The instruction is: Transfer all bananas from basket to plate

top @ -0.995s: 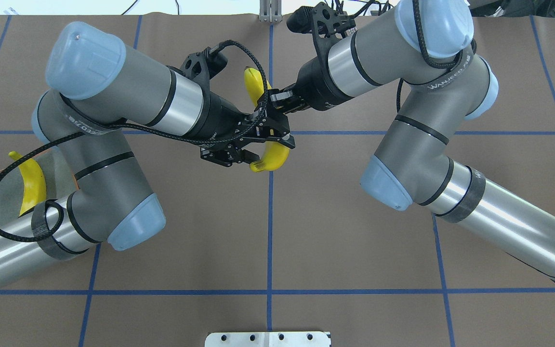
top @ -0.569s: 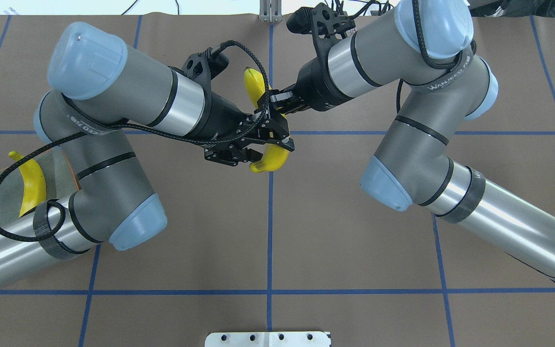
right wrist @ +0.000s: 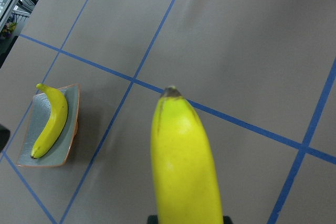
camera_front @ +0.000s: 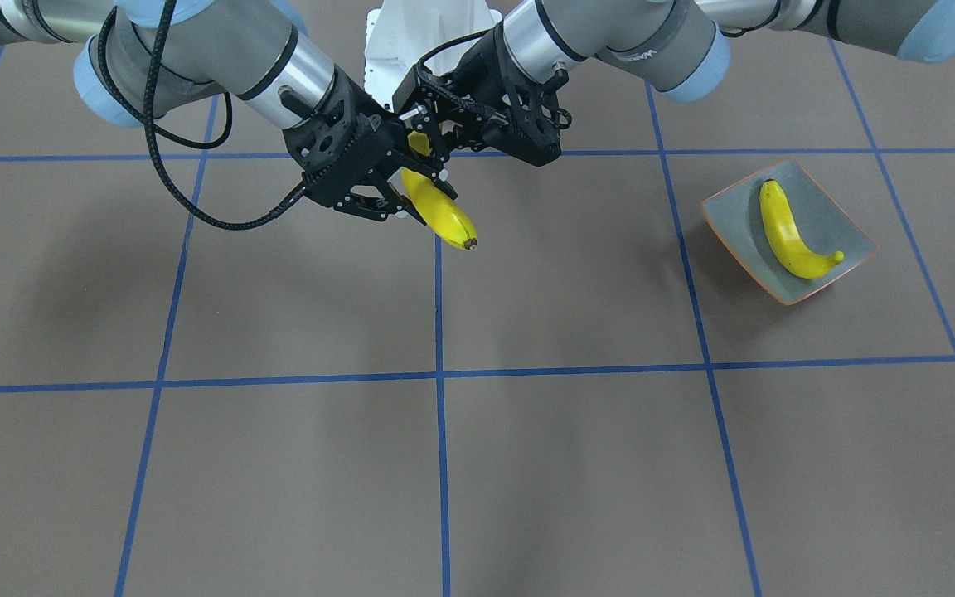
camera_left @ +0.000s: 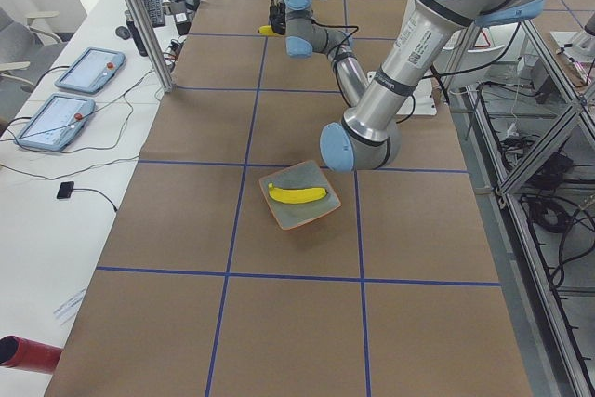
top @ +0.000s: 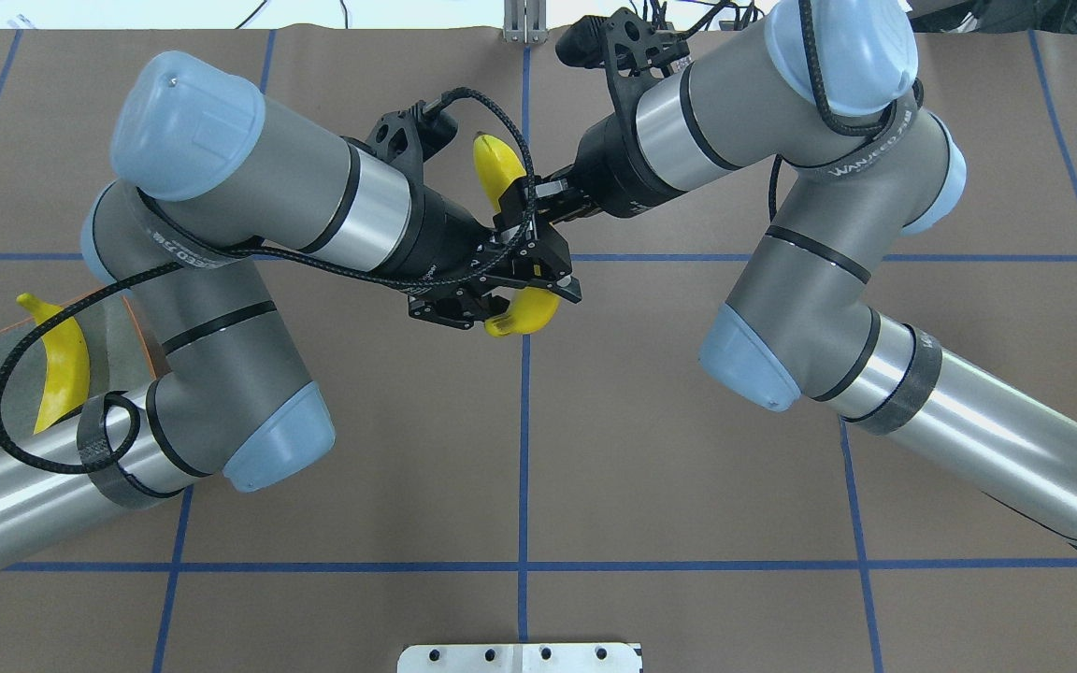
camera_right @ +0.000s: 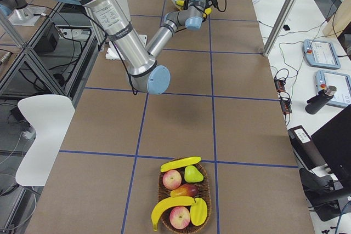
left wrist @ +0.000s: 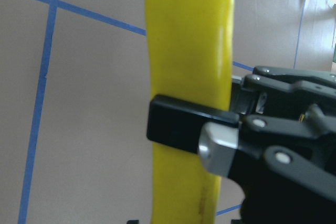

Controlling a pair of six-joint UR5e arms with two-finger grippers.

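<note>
Table [camera_front: 527, 464] surfaced in brown paper, divided into squares by blue tape lines [camera_front: 438, 431]. The plate [camera_front: 734, 224] rests on it at one end; a wicker fruit basket [camera_right: 162, 193] at the opposite end.

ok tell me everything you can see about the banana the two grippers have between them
The banana is bright yellow, smooth and curved, with a small dark tip pointing away from the robot. It hangs in the air above the brown table, over a blue grid line, touching nothing below. The right gripper is clamped on it, and the left gripper is closing around its middle, not yet gripping. No bruises show.
</note>
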